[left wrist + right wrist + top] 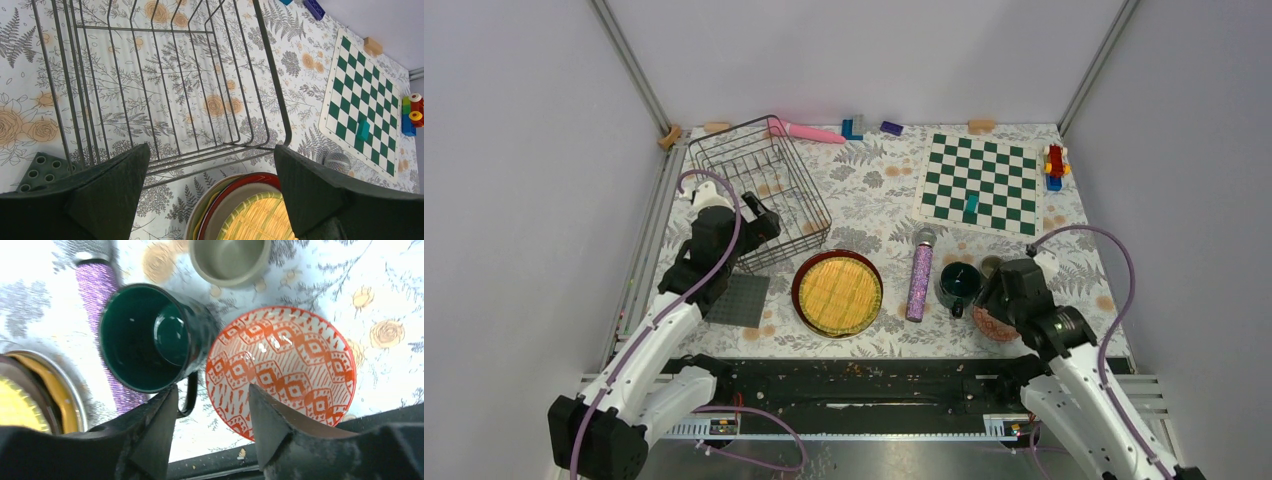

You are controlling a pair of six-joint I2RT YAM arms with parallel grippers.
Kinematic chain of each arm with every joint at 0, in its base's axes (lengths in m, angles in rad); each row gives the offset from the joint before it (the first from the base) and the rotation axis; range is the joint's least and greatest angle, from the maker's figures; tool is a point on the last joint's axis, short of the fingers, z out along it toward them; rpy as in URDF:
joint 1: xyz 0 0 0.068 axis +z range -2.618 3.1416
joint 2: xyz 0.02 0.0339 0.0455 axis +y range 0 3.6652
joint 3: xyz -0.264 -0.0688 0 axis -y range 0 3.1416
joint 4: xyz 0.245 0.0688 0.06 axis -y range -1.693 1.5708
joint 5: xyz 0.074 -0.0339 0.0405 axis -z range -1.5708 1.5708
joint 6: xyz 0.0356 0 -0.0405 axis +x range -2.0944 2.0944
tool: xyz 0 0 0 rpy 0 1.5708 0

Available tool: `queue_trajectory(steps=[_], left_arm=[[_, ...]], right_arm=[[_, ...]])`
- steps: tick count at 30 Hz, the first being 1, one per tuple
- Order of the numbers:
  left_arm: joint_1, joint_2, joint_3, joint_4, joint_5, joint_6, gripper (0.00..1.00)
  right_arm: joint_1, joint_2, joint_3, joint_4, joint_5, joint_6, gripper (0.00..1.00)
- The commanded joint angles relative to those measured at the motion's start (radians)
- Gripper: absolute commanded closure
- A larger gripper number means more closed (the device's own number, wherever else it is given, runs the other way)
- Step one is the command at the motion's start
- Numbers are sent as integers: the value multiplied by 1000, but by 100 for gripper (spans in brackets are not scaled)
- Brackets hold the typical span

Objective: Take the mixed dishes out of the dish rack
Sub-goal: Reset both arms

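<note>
My right gripper [212,390], half open and empty, hangs over the red-patterned bowl [285,365] beside the dark teal mug [145,337], while my left gripper [211,147], spread wide and empty, hovers at the dish rack [762,185].

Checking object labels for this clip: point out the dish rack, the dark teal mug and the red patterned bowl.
dish rack [809,195], top view, right side wall.
dark teal mug [170,335], right wrist view, inside bottom.
red patterned bowl [282,367], right wrist view, inner surface.
</note>
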Motion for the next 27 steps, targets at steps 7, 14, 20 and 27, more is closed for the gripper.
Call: queue_trajectory(steps=[7, 14, 20, 27], left_arm=[[3, -57, -8, 46, 10, 18, 1], [3, -88, -14, 46, 25, 26, 1], [4, -127, -28, 50, 18, 29, 1], [4, -149, -33, 51, 17, 34, 1]], right_arm=[[-4, -285, 62, 30, 128, -35, 0], [-4, -345, 67, 18, 182, -29, 0], [-4, -339, 70, 8, 198, -48, 0], [-4, -362, 62, 9, 198, -58, 0]])
